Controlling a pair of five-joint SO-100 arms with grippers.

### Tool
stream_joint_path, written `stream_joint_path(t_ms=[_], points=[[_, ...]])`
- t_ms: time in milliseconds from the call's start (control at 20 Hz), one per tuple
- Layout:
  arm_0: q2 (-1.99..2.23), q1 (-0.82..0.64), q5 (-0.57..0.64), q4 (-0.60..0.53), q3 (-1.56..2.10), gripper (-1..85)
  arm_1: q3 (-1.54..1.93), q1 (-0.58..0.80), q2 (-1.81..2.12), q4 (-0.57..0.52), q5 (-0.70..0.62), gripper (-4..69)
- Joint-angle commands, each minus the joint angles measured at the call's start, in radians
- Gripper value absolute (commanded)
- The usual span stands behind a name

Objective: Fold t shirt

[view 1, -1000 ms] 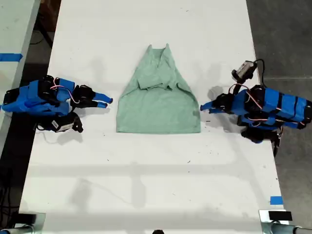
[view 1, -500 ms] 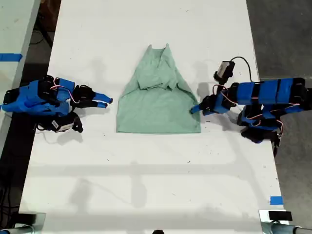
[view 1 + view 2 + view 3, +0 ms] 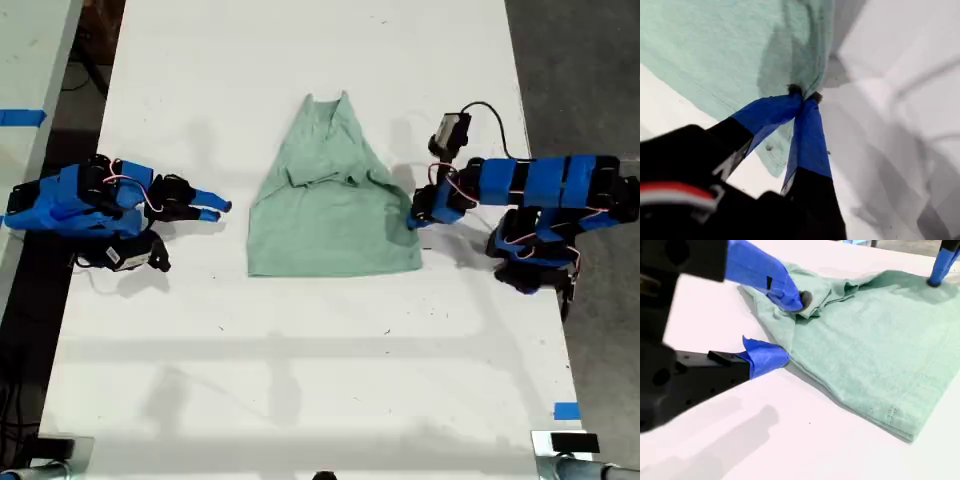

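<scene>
As my first gripper [image 3: 413, 220] has just reached in and clenched on the t shirt [image 3: 325, 210] edge, the fold can start.
The shirt, flat mid-table [image 3: 300, 350], has slid slightly toward that gripper, hem corner now bunched. My second gripper [image 3: 213, 208] sits released, apart from the shirt's opposite edge, not holding it down. Nothing else near the shirt; slippage is the likely risk.

Just ahead of my second claw [image 3: 215, 210], whose jaws stand apart, a strip of bare white desk [image 3: 300, 380] is free. Beyond it the flat pale sage-green cloth t shirt [image 3: 330, 210] covers the way. My first claw [image 3: 413, 222], pinched on the shirt's far edge, blocks that end.
</scene>
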Motion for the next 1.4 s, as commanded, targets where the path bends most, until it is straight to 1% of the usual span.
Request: stream_joint_path(t_ms=[0,200,400,550,600,650,700,750,900,1000,1050,1100,1150,1250,1350], points=[[0.006,-0.015,0.009,0.0,-0.003,14.1,-0.364,-0.049,-0.086,0.11,-0.058,-0.5],[0.006,-0.015,0.009,0.0,-0.003,14.1,-0.871,-0.156,-0.538,0.163,-0.098,-0.5],[0.006,-0.015,0.009,0.0,-0.003,14.1,-1.318,-0.207,-1.002,0.219,-0.118,-0.5],[0.006,-0.015,0.009,0.0,-0.003,14.1,-1.365,-0.227,-1.117,0.187,-0.098,-0.5],[0.006,-0.015,0.009,0.0,-0.003,14.1,-1.365,-0.229,-1.118,0.192,-0.084,0.5],[0.006,-0.015,0.009,0.0,-0.003,14.1,-1.365,-0.23,-1.103,0.207,-0.081,6.9],[0.006,-0.015,0.009,0.0,-0.003,14.1,-1.365,-0.227,-1.068,0.235,-0.078,16.4],[0.006,-0.015,0.009,0.0,-0.003,14.1,-1.361,-0.216,-1.017,0.268,-0.075,19.1],[0.006,-0.015,0.009,0.0,-0.003,14.1,-1.266,-0.178,-0.802,0.339,-0.083,19.9],[0.006,-0.015,0.009,0.0,-0.003,14.1,-1.175,-0.163,-0.641,0.382,-0.072,18.8],[0.006,-0.015,0.009,0.0,-0.003,14.1,-1.103,-0.155,-0.555,0.39,-0.066,2.8],[0.006,-0.015,0.009,0.0,-0.003,14.1,-0.994,-0.152,-0.459,0.385,-0.057,1.1],[0.006,-0.015,0.009,0.0,-0.003,14.1,-0.818,-0.14,-0.353,0.345,-0.055,1.2],[0.006,-0.015,0.009,0.0,-0.003,14.1,-0.38,-0.118,-0.092,0.114,-0.017,1.2],[0.006,-0.015,0.009,0.0,-0.003,14.1,-0.077,-0.141,0.092,-0.029,0.043,1.2]])
